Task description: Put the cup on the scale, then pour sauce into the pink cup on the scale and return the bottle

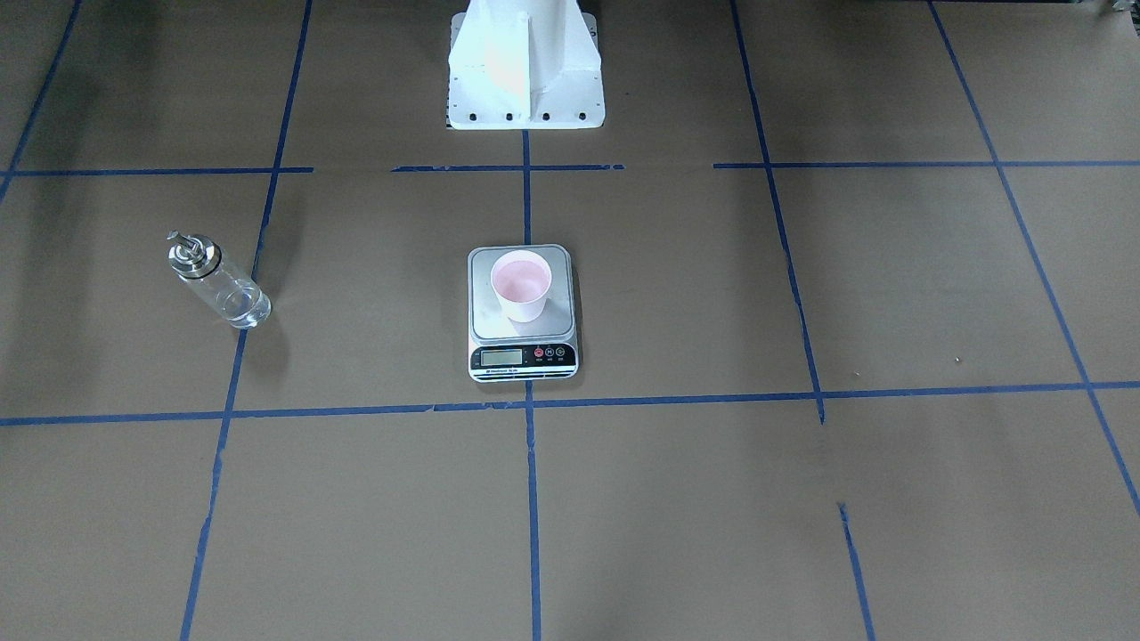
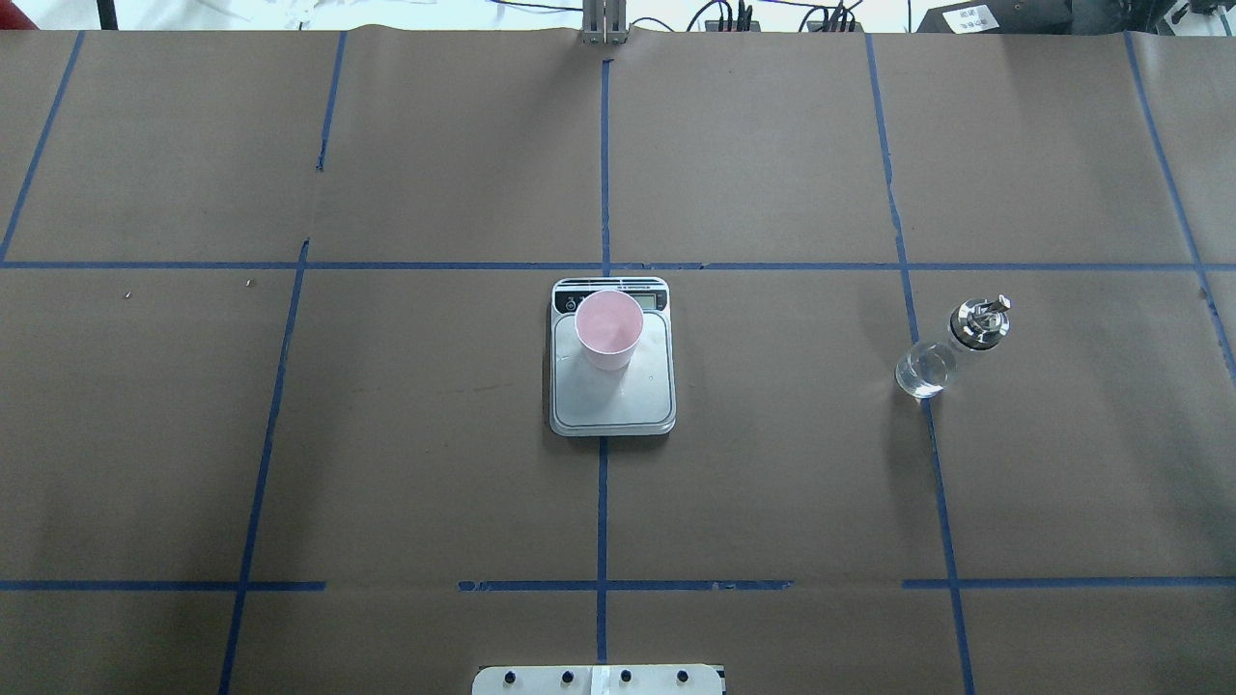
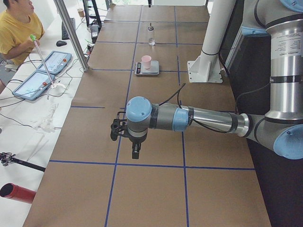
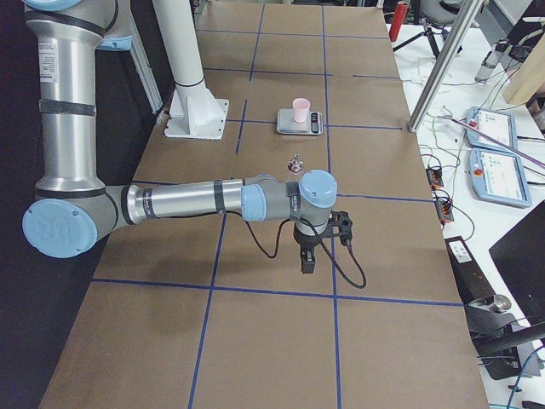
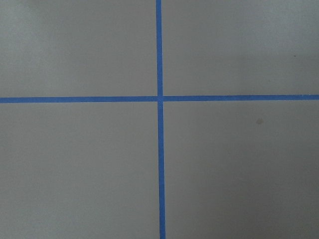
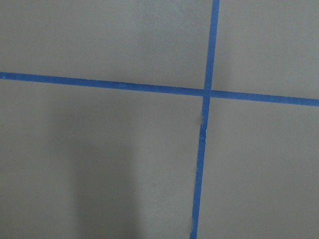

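Note:
The pale pink cup (image 2: 609, 329) stands upright on the steel plate of the scale (image 2: 618, 401) at the table's centre; both also show in the front view, cup (image 1: 522, 285) and scale (image 1: 523, 358). The clear glass bottle (image 2: 951, 347) with silver cap stands on the table to the robot's right, apart from the scale; it also shows in the front view (image 1: 217, 281). The sauce is barely visible inside it. The left gripper (image 3: 135, 152) and the right gripper (image 4: 307, 260) hang over bare table at the far ends, seen only in the side views; I cannot tell whether they are open or shut.
Brown paper with blue tape grid lines covers the table (image 2: 386, 434). The white robot pedestal (image 1: 524, 67) stands behind the scale. An operator in yellow (image 3: 16, 28) sits beside tablets (image 3: 40, 78) off the table's far side. The wrist views show only paper and tape.

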Available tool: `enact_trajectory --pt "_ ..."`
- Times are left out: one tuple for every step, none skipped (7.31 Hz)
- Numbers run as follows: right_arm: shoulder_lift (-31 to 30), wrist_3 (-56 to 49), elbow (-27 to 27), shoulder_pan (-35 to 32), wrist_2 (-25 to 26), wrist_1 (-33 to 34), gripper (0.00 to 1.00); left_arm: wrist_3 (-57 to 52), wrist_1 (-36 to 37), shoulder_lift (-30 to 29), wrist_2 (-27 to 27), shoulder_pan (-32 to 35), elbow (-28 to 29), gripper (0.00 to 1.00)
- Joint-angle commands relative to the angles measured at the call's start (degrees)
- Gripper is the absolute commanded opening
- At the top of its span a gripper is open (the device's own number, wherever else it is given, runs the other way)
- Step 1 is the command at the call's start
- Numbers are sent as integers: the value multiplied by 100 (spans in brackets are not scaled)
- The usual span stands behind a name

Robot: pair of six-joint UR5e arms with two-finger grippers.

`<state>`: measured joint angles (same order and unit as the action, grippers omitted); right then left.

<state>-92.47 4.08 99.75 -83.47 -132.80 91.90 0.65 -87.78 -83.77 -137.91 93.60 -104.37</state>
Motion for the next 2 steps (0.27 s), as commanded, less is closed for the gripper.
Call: enact_trajectory --pt "0 -4 -17 6 8 3 100 5 -81 19 1 0 48 100" --pt "9 -4 -43 23 17 -5 100 -3 -125 36 1 0 40 100"
